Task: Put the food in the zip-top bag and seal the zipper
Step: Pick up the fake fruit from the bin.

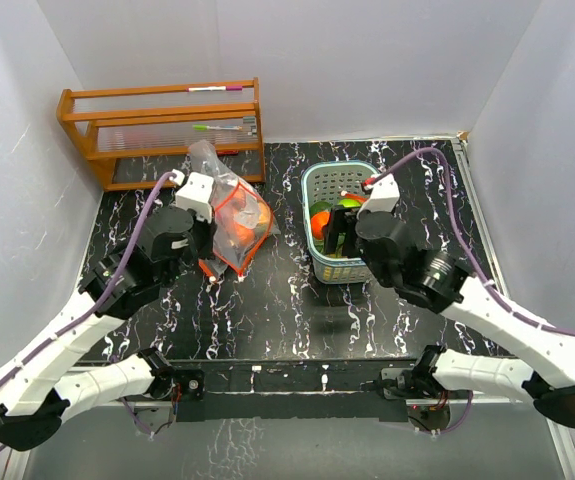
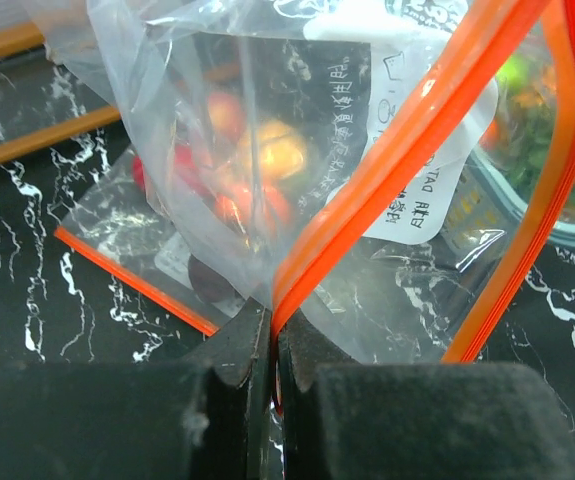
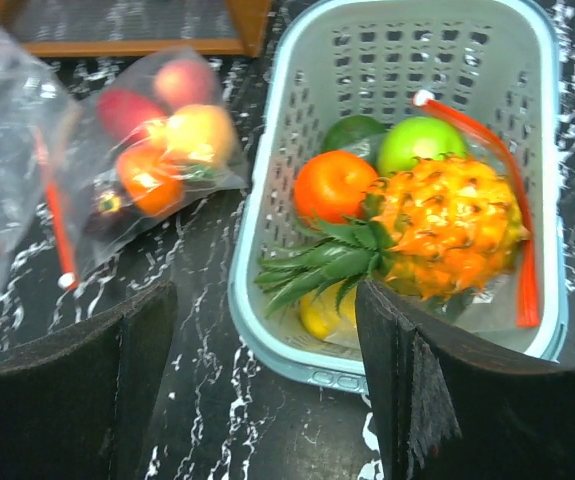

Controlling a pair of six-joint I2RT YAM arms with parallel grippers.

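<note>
Loading looks like the step in hand, with part of the food bagged and the rest waiting. The left gripper (image 2: 272, 335) has its fingers clenched on the orange zipper rim of the zip-top bag (image 2: 267, 120), holding the mouth up off the worktop (image 1: 267, 310) and turned toward the teal basket (image 3: 367, 30). Inside another zip bag on the table behind it lie several toy fruits: red, pink, yellow-orange and one dark one, bunched low against the plastic.

The right gripper (image 3: 262, 300) hangs over the near end of the basket with its fingers spread wide and nothing between them. Below it sit the pineapple (image 3: 452, 235), an orange (image 3: 332, 185), a green apple (image 3: 417, 145), a darker green fruit (image 3: 352, 130) behind them and a yellow fruit (image 3: 319, 312) half hidden under the pineapple's leaves. A red strip runs along the basket's far side; I cannot tell what it belongs to. A wooden rack (image 1: 162, 130) stands at the back, beyond the bag.

The next move probably calls for the right fingers to drop onto one fruit, and the orange looks the easiest to reach. Then comes a carry across to the held mouth, which looks wide open. The pineapple is bulky and spiky, so it may snag on the rim. Sealing cannot start until the basket's fruit is in the bag.
</note>
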